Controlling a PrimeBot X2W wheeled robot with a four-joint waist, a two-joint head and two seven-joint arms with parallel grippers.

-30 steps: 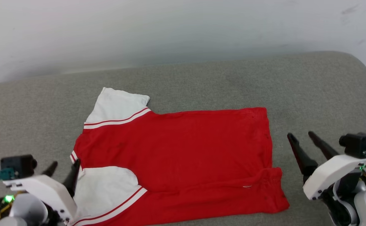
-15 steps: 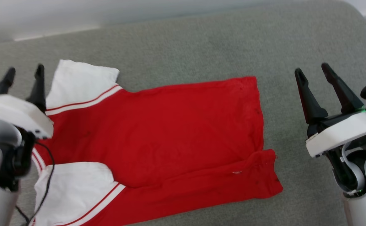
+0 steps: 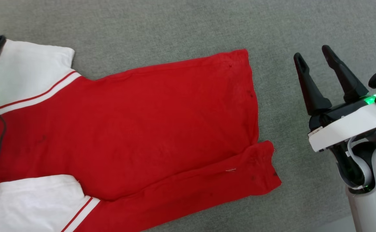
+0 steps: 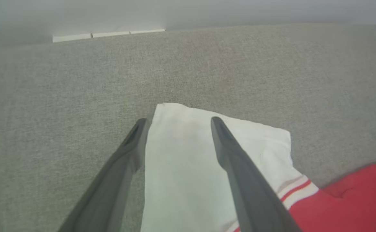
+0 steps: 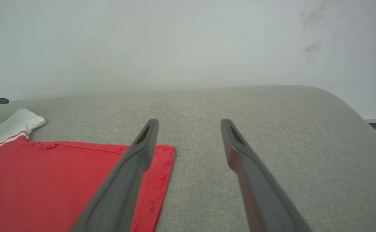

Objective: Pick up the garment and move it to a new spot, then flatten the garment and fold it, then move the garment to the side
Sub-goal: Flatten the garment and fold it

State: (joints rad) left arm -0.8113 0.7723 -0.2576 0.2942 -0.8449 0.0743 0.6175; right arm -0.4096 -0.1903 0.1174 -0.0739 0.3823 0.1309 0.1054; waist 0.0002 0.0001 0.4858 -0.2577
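The garment (image 3: 143, 129) lies spread on the grey cushion (image 3: 175, 25); thin and limp, it likely sags unless pinched at corners. The left gripper (image 4: 178, 120), jaws apart, hangs over the far white sleeve (image 4: 188, 154); the right gripper (image 3: 312, 53), jaws apart, hovers beside the hem (image 3: 252, 96)

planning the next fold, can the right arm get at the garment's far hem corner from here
Probably yes. The right pincer hangs open beside the far hem corner of the garment, with bare grey cushion between them and nothing in the way.
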